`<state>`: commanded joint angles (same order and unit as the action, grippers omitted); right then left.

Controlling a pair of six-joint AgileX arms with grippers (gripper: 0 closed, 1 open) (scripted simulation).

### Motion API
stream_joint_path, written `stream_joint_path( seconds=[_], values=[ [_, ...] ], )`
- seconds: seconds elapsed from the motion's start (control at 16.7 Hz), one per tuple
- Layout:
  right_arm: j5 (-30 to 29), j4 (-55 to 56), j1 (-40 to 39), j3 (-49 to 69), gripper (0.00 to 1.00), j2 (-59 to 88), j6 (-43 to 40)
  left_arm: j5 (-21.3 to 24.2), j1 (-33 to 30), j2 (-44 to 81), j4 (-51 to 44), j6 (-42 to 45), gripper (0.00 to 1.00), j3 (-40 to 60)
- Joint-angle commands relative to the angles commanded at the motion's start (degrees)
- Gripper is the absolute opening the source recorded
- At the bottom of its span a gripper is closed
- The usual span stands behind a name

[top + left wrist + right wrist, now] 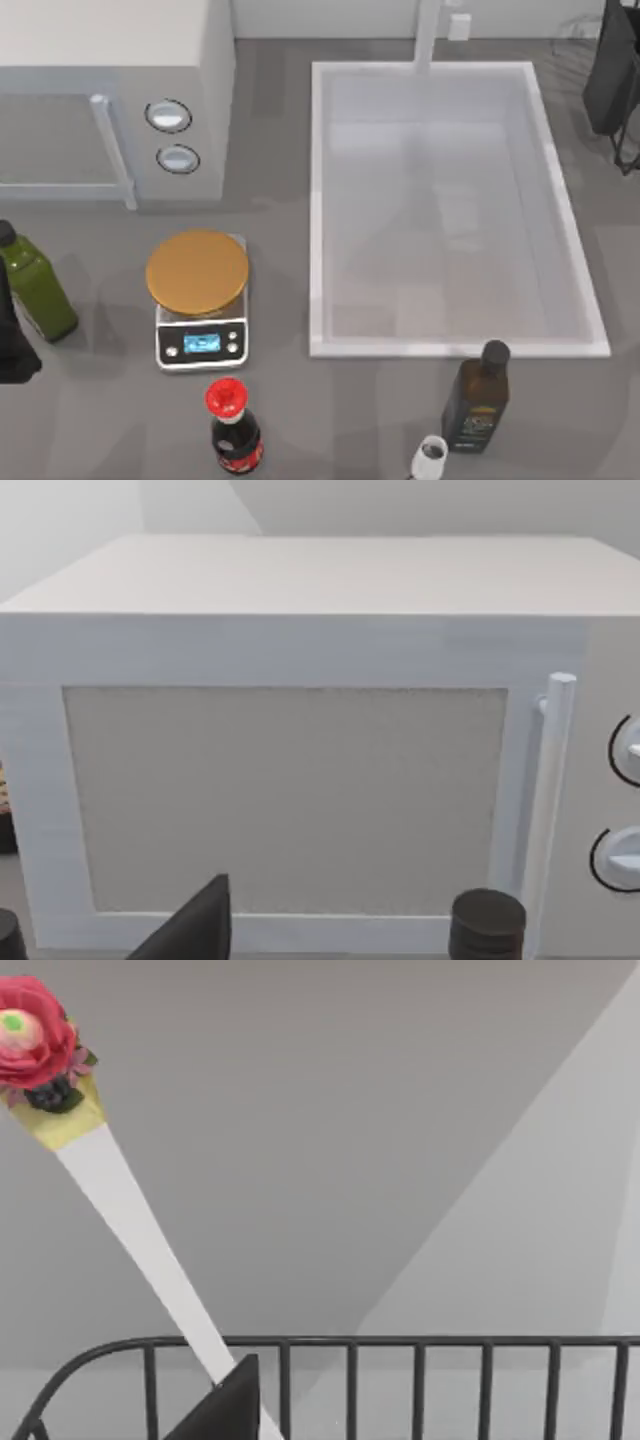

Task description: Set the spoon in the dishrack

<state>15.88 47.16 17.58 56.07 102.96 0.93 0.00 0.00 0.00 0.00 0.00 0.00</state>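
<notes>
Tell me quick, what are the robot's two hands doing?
Left gripper: cannot be told, parked facing the microwave.
Right gripper: closed on the spoon, above the dishrack.

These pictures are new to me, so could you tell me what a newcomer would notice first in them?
Probably the spoon in the right wrist view: a white handle with a red, flower-like end, slanting up above the dishrack bars beside a dark finger. In the top view, the big white sink takes up the table's right half, and the orange-topped scale stands left of it, in front of the microwave.
</notes>
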Motion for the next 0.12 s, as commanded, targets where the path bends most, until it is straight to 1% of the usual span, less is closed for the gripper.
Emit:
stream_joint_path(
  seconds=[0.12],
  values=[
    [0.0,0.0,0.0,0.0,1.0,0.0,0.0,0.0,0.0,0.0,0.0,0.0,1.0,0.0]
  ],
)
